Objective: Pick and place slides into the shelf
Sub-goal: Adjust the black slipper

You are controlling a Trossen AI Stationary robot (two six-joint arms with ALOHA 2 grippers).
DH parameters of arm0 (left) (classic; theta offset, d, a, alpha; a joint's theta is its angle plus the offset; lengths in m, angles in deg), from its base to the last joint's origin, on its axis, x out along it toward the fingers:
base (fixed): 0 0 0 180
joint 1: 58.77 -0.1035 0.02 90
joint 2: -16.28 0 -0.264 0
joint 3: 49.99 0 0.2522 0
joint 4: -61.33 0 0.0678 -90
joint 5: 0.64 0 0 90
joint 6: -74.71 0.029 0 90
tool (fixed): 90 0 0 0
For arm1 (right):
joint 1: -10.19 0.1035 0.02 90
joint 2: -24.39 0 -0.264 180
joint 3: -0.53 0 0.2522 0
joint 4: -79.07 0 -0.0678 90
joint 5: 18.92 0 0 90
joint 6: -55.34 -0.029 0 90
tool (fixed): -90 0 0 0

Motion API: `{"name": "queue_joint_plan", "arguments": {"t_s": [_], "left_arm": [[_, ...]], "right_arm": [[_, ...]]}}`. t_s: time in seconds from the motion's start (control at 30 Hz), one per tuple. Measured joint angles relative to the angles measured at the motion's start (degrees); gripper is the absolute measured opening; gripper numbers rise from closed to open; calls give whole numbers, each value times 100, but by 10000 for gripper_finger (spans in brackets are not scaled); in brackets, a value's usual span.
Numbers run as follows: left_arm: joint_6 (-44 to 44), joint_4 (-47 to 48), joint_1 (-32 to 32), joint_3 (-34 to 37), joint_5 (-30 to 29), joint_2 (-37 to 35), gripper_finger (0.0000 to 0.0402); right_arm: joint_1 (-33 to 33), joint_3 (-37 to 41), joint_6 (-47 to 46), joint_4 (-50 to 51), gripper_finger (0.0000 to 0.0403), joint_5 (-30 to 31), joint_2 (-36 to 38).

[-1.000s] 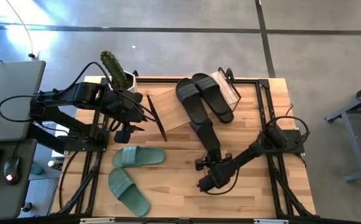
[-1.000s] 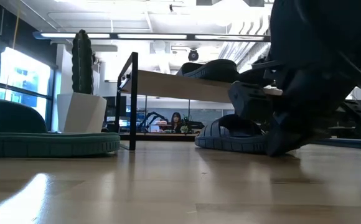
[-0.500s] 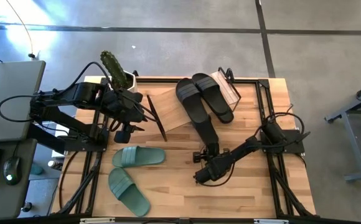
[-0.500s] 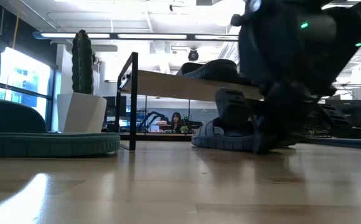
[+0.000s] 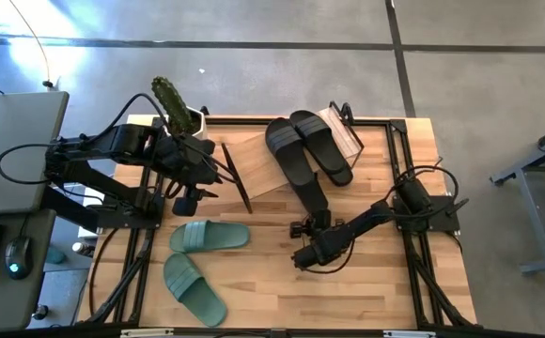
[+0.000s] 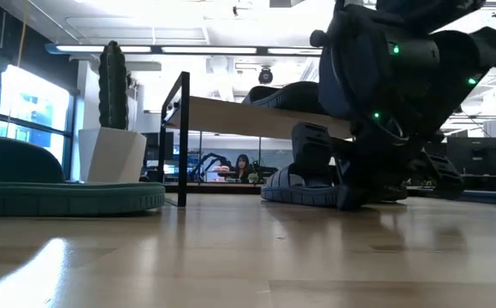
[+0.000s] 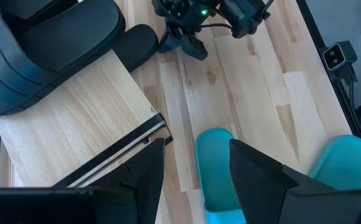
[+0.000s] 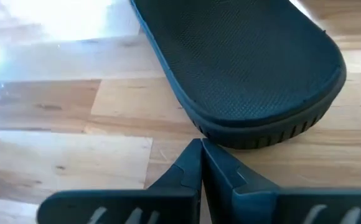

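Closest to the front edge of the table (image 5: 366, 291) are the two green slides (image 5: 195, 284), lying side by side on the left half, nothing touching them. A bit further in, the right arm reaches in low from the right side, stretched out almost flat over the wood, and its gripper (image 5: 301, 255) sits right at the heel end of a black slide (image 5: 311, 200) that lies on the table in front of the shelf. The wrist camera shows those fingers (image 8: 196, 163) pressed tight together, tips just short of the slide's rim, not pinching anything. Compared with a second ago, that arm has swung in toward the middle of the table and up closer to the slide; the low camera shows it sliding leftward too. The left arm is parked further back on the left, bent over the near corner of the shelf (image 5: 254, 164), its gripper (image 5: 197, 192) hanging there with fingers (image 7: 255, 171) spread apart and empty; it hasn't budged. On the shelf's top board sit two more black slides (image 5: 305, 145), next to each other, same as before. Farthest back at the left corner there's a cactus pot (image 5: 190, 118). I only count five slides.
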Motion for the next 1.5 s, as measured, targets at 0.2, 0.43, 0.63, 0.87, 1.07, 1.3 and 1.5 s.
{"name": "queue_joint_plan", "arguments": {"t_s": [0.2,0.43,0.63,0.87,1.07,1.3,1.5], "left_arm": [[-20,-2,0,0,0,0,166],[-37,-6,0,0,0,0,166],[-149,-4,1,0,0,0,166],[-160,-4,0,1,0,0,166],[-166,-1,1,0,0,-2,166],[-171,-4,1,1,0,0,166],[-212,-4,2,0,0,-2,166]], "right_arm": [[-28,85,-190,-95,0,43,-11],[-231,85,-398,-139,0,19,-17],[-355,90,-360,-154,0,4,-22],[-387,534,-500,-650,0,74,204],[-477,1119,-476,-1020,0,46,673],[-796,1477,-214,-1549,0,18,852],[-1017,1495,91,-1773,0,67,846]]}}
